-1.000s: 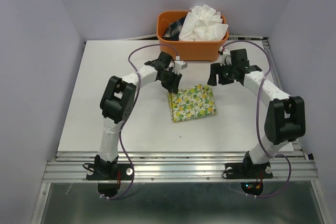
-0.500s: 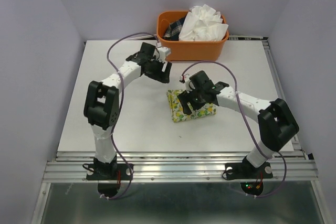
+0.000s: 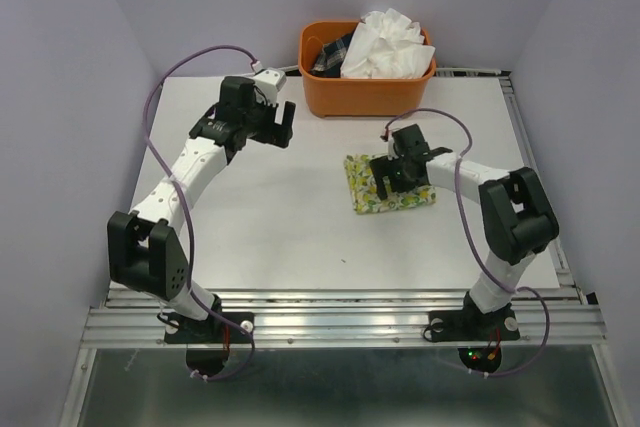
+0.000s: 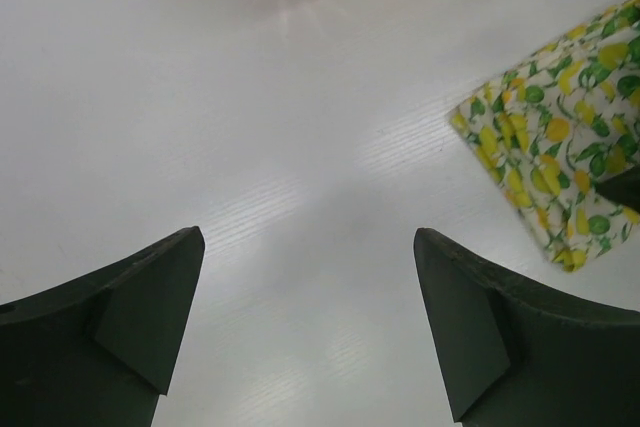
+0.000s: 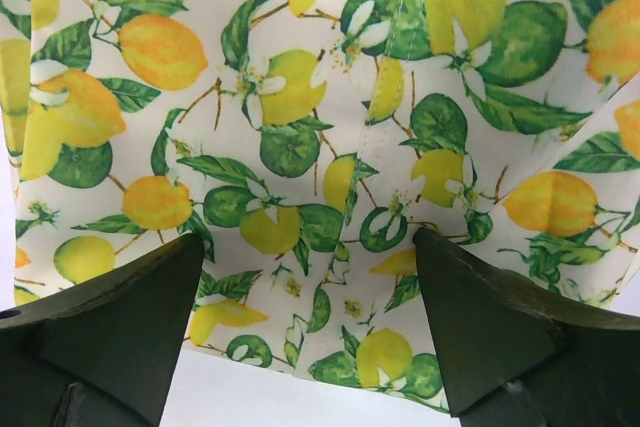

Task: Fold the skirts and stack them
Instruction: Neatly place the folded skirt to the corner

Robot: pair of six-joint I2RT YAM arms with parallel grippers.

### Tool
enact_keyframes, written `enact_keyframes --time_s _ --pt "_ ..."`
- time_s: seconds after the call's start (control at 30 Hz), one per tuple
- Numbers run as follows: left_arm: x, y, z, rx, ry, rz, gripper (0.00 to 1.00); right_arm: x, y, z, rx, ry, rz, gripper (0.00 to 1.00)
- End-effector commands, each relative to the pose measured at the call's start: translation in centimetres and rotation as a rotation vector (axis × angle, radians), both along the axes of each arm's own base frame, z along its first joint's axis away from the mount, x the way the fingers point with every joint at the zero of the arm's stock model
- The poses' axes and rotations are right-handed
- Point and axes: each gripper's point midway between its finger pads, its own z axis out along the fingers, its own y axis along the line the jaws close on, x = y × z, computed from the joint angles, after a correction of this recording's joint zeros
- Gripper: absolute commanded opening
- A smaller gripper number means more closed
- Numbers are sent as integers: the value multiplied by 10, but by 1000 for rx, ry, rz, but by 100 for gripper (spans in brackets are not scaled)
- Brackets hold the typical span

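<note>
Black right tool (image 5: 310, 247) is spread wide, low over the folded lemon skirt (image 5: 300, 97), pinching nothing. The left tool (image 4: 310, 237) is spread too, over the worktop (image 4: 200, 97). That skirt, toward 3 o'clock, looks done. Next, I think: move the folded lemon skirt to the back right of the table.

My fingers (image 5: 110, 337) look matt, dark plastic; the lemon-print skirt (image 5: 330, 147) is smooth stitched cloth; the table (image 4: 250, 97), glossy white.
</note>
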Motion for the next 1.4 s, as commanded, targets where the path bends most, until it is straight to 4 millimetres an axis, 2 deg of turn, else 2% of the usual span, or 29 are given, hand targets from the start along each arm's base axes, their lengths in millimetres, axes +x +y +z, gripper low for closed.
enact_keyframes --time_s 0.0,0.1,0.13,0.2,0.23,0.33,0.37,0.47,0.5,0.57,0.6,0.73,0.87,1.03,1.13,1.17,1.3,1.33,1.37 --pt "-8 3 -6 19 7 -27 98 -20 -90 -22 -68 127 -17 93" --pt "-11 -4 -12 0 25 -71 98 -18 -130 -23 -82 128 18 94" --pt "-13 -8 -11 -13 28 -96 98 -14 -155 -23 -83 129 -17 95" --pt "-12 -12 -13 -19 35 -113 98 -7 -173 -22 -65 124 2 96" --pt "-13 -15 -13 -28 39 -128 98 3 -192 -23 -67 113 23 97" --pt "-13 -19 -18 -30 61 -159 98 22 -212 -27 -74 105 89 99" --pt "-12 -20 -20 -29 66 -165 98 38 -218 -31 -74 101 118 100" --pt "-9 -20 -24 -22 77 -161 98 63 -226 -37 -68 106 119 100" --pt "-8 -20 -22 -19 74 -159 98 83 -230 -42 -71 95 109 100" --pt "-6 -18 -22 -11 75 -155 98 101 -235 -46 -71 97 67 100" --pt "-5 -17 -24 -6 82 -151 98 119 -239 -49 -68 86 35 100" --pt "-3 -12 -24 11 79 -139 98 157 -250 -51 -77 51 -64 100" --pt "-2 -9 -24 14 82 -137 98 173 -258 -52 -89 37 -122 100" --pt "-2 -7 -17 9 78 -134 98 172 -262 -49 -111 42 -128 100" --pt "-3 -5 -5 -4 52 -134 98 174 -253 -14 -68 -15 -115 100" --pt "-3 -2 5 -14 26 -129 98 178 -251 17 -61 -74 -115 100" --pt "-3 -3 41 -75 -40 -147 98 183 -236 96 5 -203 -98 100" --pt "-2 -1 55 -97 -65 -128 98 183 -230 138 27 -269 -85 100" --pt "-1 0 64 -106 -87 -121 98 181 -227 160 38 -302 -78 100"
